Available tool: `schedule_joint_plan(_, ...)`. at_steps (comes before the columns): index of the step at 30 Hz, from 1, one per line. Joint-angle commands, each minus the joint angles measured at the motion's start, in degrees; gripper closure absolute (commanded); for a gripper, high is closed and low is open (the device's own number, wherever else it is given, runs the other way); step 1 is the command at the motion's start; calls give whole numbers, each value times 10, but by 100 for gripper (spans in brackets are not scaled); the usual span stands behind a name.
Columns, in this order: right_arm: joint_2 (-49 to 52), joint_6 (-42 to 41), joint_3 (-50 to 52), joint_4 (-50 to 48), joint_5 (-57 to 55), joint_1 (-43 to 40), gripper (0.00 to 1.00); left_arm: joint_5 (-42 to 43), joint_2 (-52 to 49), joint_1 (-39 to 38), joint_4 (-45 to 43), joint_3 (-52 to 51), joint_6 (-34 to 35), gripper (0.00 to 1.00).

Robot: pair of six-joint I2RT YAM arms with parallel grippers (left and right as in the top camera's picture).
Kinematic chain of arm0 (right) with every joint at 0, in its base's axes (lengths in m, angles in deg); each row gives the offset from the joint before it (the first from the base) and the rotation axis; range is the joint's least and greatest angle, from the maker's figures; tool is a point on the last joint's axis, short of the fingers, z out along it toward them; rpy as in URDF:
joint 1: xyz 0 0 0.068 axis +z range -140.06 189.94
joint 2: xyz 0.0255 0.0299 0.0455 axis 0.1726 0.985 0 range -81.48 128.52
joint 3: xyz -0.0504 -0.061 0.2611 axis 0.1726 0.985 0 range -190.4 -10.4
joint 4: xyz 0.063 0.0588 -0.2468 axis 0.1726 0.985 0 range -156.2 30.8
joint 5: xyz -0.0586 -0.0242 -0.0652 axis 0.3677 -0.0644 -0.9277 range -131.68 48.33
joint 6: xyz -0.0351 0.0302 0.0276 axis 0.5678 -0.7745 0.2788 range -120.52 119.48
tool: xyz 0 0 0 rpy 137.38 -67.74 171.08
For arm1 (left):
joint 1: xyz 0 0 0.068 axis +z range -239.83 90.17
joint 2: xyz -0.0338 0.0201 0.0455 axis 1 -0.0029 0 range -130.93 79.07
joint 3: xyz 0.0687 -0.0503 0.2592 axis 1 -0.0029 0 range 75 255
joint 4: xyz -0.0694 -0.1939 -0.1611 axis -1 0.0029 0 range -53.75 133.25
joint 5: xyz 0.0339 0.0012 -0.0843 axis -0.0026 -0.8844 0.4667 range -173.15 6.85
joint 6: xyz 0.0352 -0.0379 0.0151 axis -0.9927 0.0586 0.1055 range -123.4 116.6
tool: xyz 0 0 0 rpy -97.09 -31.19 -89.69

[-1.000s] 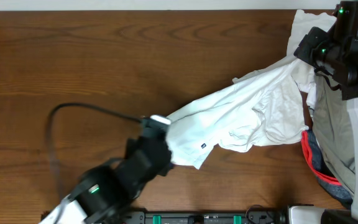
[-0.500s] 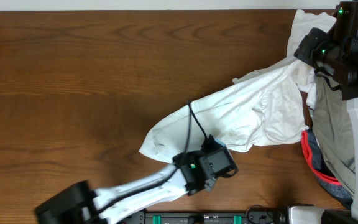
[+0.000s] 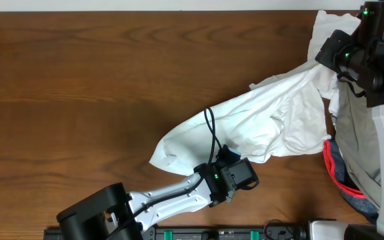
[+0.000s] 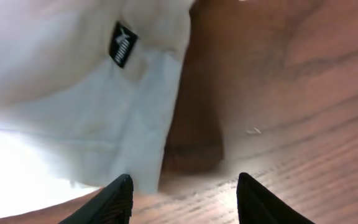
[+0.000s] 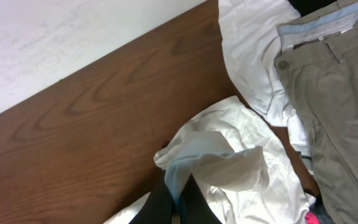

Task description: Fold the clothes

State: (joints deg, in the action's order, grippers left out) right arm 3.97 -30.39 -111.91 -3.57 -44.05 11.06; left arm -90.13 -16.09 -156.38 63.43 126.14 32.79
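1. Step in hand: spreading the white garment (image 3: pixel 259 127) before any fold. It lies wrinkled and stretched diagonally on the desk (image 3: pixel 99 80), from top R toward bottom centre.
2. R tool (image 5: pixel 178 190) is pinched on a bunched end of it, near the khaki trousers (image 5: pixel 334 93).
3. L tool (image 4: pixel 185 186) has jaws apart and holds nothing. It sits low over bare wood, just beside the hem w/ the dark label (image 4: pixel 122 43).
4. Next, prob.: you bring L onto that near hem, close on it, then draw away from R to flatten. Watch for bunching and extra layers.
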Motion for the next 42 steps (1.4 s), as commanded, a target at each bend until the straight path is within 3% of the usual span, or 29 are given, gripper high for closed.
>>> schedule_joint_plan(1, -2, 8, -12, 0, -8, -3, 99, -33, -7, 0, 3, 3, -6, 46)
schedule_joint_plan(15, -2, 8, -12, 0, -6, -3, 99, -51, -38, 0, -5, 4, -6, 45)
schedule_joint_plan(23, -2, 8, -12, 2, -6, -3, 99, -58, 4, 0, -3, 14, -59, 45)
schedule_joint_plan(30, -2, 8, -12, 3, -6, -3, 99, -62, 31, 0, -1, 13, -62, 44)
schedule_joint_plan(42, -2, 8, -12, 6, -4, -3, 99, -79, -26, 6, -10, 9, -61, 38)
